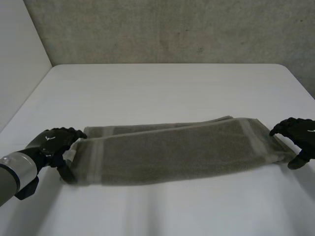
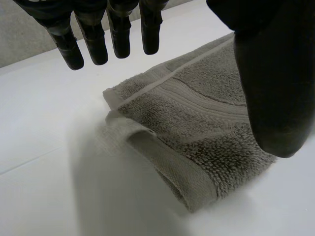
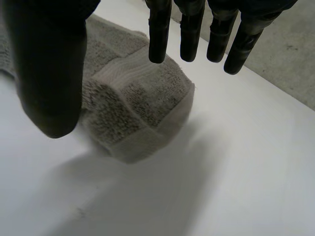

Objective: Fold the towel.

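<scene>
Two towel [image 1: 177, 150] ends partly behind straight fingers [image 2: 118, 34]

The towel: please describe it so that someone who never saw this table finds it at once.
On the white table, look at the near side, between the left hand and the right hand. The towel lies there as a long grey strip, folded lengthwise. It is the only cloth, with a woven band near each end.

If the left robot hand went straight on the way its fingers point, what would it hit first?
Probably the towel: its short end lies at the fingertips of the left robot hand, though depth is unclear.
</scene>
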Action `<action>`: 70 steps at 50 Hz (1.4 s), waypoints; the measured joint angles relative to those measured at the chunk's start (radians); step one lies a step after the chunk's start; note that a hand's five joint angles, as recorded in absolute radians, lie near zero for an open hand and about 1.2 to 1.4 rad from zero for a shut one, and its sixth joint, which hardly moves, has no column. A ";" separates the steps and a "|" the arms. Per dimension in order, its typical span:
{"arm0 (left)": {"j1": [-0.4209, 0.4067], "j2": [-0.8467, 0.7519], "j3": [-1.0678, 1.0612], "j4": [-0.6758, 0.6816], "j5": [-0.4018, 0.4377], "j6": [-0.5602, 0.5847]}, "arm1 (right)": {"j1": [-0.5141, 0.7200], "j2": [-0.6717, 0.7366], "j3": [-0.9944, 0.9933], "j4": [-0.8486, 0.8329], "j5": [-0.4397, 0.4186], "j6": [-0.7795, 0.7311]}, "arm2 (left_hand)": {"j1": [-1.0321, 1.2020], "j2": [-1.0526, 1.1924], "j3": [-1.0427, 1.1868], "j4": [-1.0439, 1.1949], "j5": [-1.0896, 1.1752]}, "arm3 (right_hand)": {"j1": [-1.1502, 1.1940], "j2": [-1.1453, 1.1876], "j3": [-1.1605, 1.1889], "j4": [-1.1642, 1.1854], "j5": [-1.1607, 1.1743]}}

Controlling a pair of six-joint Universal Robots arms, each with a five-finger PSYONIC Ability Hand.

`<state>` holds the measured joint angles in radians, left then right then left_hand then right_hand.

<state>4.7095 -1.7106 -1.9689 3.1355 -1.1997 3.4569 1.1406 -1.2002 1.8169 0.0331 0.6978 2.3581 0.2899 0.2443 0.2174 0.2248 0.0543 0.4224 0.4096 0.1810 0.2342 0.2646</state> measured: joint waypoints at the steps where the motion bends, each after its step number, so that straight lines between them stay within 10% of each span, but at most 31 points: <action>1: 0.000 0.001 -0.001 0.000 0.000 0.000 | 0.000 -0.003 0.005 -0.005 0.000 0.006 | 0.000 0.000 0.000 0.000 0.000 | 0.006 0.002 0.000 0.000 0.008; 18: 0.007 0.095 0.025 -0.008 0.001 -0.016 | 0.004 0.049 0.036 -0.198 0.017 0.045 | 0.000 -0.002 0.000 0.000 0.000 | 0.199 0.206 0.000 0.000 0.190; 28: 0.011 0.074 0.058 -0.007 0.003 -0.087 | 0.004 0.122 -0.027 -0.234 0.037 0.029 | 0.000 -0.003 0.000 0.000 0.000 | 0.882 0.868 0.000 0.000 0.850; 59: 0.041 0.028 0.092 -0.003 0.003 -0.114 | -0.143 0.043 -0.170 -0.159 0.027 -0.129 | 0.000 -0.004 0.000 0.000 0.000 | 0.885 0.871 0.000 0.000 0.866; 70: 0.037 0.030 0.087 -0.003 0.002 -0.114 | 0.099 -0.134 -0.260 -0.120 0.026 -0.041 | 0.000 -0.004 0.000 0.000 0.000 | 0.885 0.882 0.000 0.000 0.875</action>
<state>4.7463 -1.6801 -1.8816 3.1324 -1.1973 3.3425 1.2393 -1.3345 1.5569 -0.0869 0.7240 2.3174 0.2899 0.2405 0.2174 0.2248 0.0543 1.3078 1.2912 0.1810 0.2341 1.1399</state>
